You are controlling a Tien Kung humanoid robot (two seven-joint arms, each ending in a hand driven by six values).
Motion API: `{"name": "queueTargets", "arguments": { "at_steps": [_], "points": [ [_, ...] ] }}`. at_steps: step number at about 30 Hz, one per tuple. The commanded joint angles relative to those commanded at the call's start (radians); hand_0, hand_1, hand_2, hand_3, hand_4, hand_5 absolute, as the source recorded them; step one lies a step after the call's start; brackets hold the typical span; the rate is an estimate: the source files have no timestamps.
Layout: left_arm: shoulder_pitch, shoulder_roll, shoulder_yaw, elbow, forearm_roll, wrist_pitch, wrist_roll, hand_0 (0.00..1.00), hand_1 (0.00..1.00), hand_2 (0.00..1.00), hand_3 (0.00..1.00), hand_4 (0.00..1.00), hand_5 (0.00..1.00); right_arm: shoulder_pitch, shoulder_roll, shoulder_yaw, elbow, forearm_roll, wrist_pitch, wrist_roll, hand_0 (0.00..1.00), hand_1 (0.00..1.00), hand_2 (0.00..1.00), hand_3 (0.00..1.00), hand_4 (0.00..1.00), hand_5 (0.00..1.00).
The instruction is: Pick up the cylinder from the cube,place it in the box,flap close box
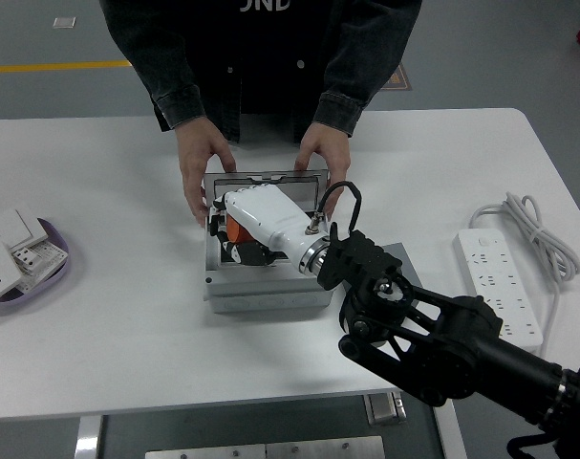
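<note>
The robot's right hand [240, 232] is white w/ black fingers. It reaches down into the open box [266, 287] and its fingers are curled round the orange cylinder [231, 230]. So the cylinder is in the hand, low inside the box, near the box's left side. Only a bit of orange shows under the white hand. Can't tell if the cylinder touches the box floor.

The right arm [433, 339] is big and black. It comes in from the bottom right corner and goes up and left over the table [108, 316]. It covers most of the grey cube [393, 251]; just a corner of the cube peeks out, right beside the box.

The box is grey and its lid [266, 177] stands up at the back. A person [270, 57] in a dark jacket stands at the far side. Both of the person's hands [202, 170] hold the box, one on each back corner by the lid.

On the right lies a white power strip [504, 287] w/ a coiled cord. At the far left is a purple tray [51, 273] w/ white switches [12, 239] in it.
</note>
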Motion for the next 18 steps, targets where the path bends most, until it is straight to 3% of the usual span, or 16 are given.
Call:
{"name": "queueTargets", "arguments": {
  "at_steps": [4,5,10,11,16,17,18],
  "points": [
    [-0.001,0.0,-0.001,0.0,0.001,0.0,0.0,0.577,0.611,0.608,0.659,0.648,0.123,-0.002,-0.001,-0.003,-0.005,-0.023,0.018,-0.008,0.002,0.177,0.304,0.254,0.002,0.002],
    [-0.001,0.0,-0.002,0.0,0.002,0.0,0.0,0.577,0.612,0.608,0.659,0.648,0.123,-0.003,-0.001,-0.003,-0.007,-0.025,0.021,-0.01,0.083,0.257,0.394,0.428,0.202,0.002],
    [-0.002,0.0,-0.006,0.0,0.006,0.0,0.001,0.577,0.612,0.608,0.659,0.648,0.123,-0.007,-0.003,-0.004,-0.02,-0.024,0.05,-0.023,0.083,0.257,0.394,0.428,0.202,0.002],
    [-0.002,0.0,-0.007,0.0,0.007,0.0,0.002,0.577,0.612,0.607,0.659,0.647,0.124,-0.008,-0.003,-0.004,-0.023,-0.023,0.054,-0.025,0.444,0.546,0.591,0.646,0.658,0.093],
    [0.0,-0.002,-0.018,0.0,0.018,-0.001,0.006,0.577,0.612,0.607,0.659,0.647,0.124,-0.014,-0.005,-0.002,-0.05,-0.013,0.07,-0.03,0.444,0.546,0.591,0.646,0.658,0.093],
    [0.001,-0.002,-0.02,0.0,0.02,-0.001,0.007,0.576,0.612,0.608,0.659,0.648,0.123,-0.015,-0.005,-0.002,-0.053,-0.012,0.07,-0.029,0.662,0.652,0.656,0.675,0.619,0.3],
    [0.001,-0.002,-0.022,0.0,0.022,-0.001,0.008,0.576,0.612,0.608,0.659,0.648,0.123,-0.016,-0.005,-0.002,-0.055,-0.011,0.07,-0.029,0.662,0.652,0.656,0.675,0.619,0.3]
  ]
}}
